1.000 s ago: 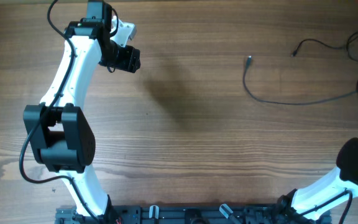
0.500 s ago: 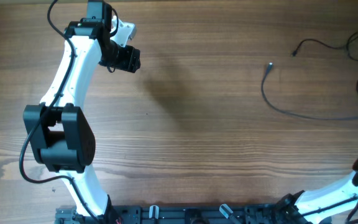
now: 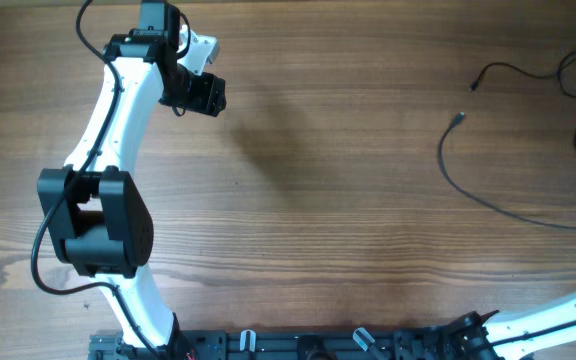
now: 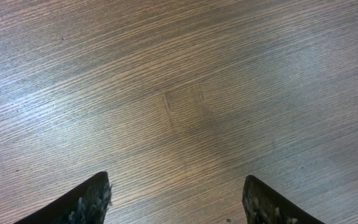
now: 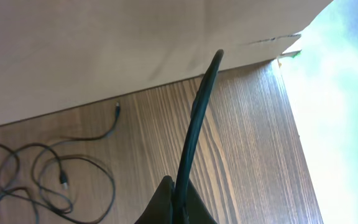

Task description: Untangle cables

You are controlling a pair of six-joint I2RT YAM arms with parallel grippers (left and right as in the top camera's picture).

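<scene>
Your overhead view is the only one that takes in the whole wooden tabletop (image 3: pixel 318 200). It shows the left arm (image 3: pixel 118 120) climbing the left side of the frame, white links folded at a black elbow block, and its left claw (image 3: pixel 203 95) at the upper left, well apart from everything else. The cables (image 3: pixel 493 68) lie at the upper right as thin black loops. One loose lead with a small plug end (image 3: pixel 457 118) curves down and runs off the right edge. Only a white stretch of the right arm (image 3: pixel 558 312) shows in the lower right corner, and its claw is outside that frame.

The left wrist view fills in what the overhead hides. There the dark, scuffed fingertips (image 4: pixel 92 199) stand spread wide at the bottom corners, with nothing between them but bare, finely striped wood grain with a soft sheen.

The right wrist view supplies the missing claw. The right claw (image 5: pixel 176 196) is pressed together at the bottom centre, pinching a black strand (image 5: pixel 194 118) that rises from it in a smooth, slightly bowed line toward the top of the frame. This is most likely the loose overhead lead. Beyond it, more cable loops sprawl at the lower left, below a plain beige surface, and the right side is washed out by glare.
</scene>
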